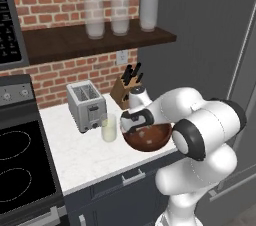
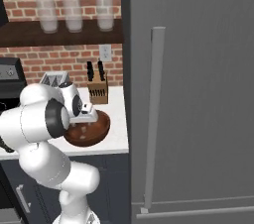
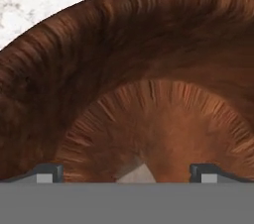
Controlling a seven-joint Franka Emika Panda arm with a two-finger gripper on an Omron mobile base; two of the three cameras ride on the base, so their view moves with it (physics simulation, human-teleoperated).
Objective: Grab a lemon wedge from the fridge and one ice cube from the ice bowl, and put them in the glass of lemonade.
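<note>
The reddish-brown wooden ice bowl (image 1: 156, 142) (image 2: 97, 133) (image 3: 149, 44) stands on the white counter beside the fridge (image 1: 210, 45) (image 2: 198, 84). My gripper (image 1: 134, 129) (image 2: 84, 126) (image 3: 126, 173) reaches down into the bowl, open, with its fingertips (image 3: 47, 172) wide apart. A small whitish ice cube (image 3: 137, 174) lies on the bowl's bottom between the fingertips, untouched. The glass of lemonade (image 1: 109, 128) stands just left of the bowl. The fridge doors are shut, so the lemon wedge is hidden.
A silver toaster (image 1: 86, 106) and a knife block (image 1: 121, 92) (image 2: 97, 90) stand at the back of the counter. Tall frosted glasses (image 1: 120, 12) line the shelf above. A black stove (image 1: 20, 165) adjoins on the left. The fridge's long handle (image 2: 154, 119) runs vertically.
</note>
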